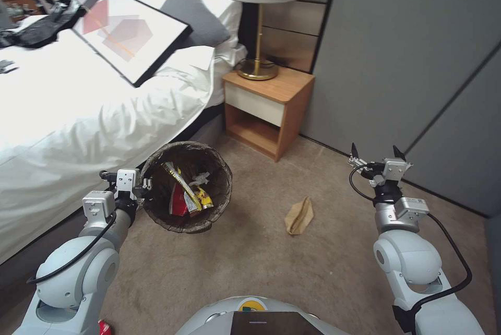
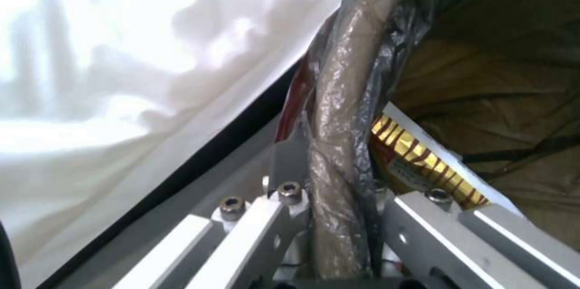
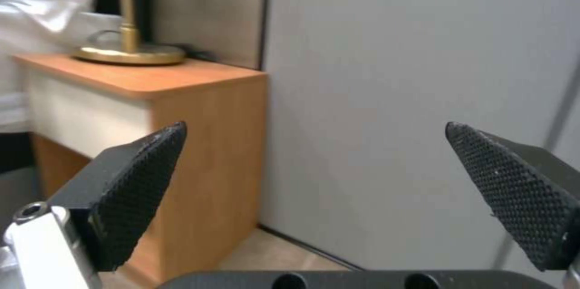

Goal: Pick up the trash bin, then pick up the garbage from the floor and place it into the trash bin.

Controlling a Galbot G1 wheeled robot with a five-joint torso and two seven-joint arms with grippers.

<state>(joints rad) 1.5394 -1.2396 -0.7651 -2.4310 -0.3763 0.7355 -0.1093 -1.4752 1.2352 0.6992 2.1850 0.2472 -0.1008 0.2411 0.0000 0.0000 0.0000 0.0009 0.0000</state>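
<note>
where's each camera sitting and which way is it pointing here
Head view: on the robot's head, looking forward and down at the carpet floor, paper bag, bed and nightstand; both arms show, the left gripper on the trash bin, the right gripper open in the air.
Left wrist view: on the left wrist, facing the bin's bagged rim, clamped between its fingers.
Right wrist view: on the right wrist, looking between its spread fingertips at the nightstand and lamp.
Shared: head and right wrist views both show nightstand and lamp.

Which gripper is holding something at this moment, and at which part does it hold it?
The left gripper holds the trash bin by its bag-covered rim, fingers closed over the edge. The right gripper is open and holds nothing.
</note>
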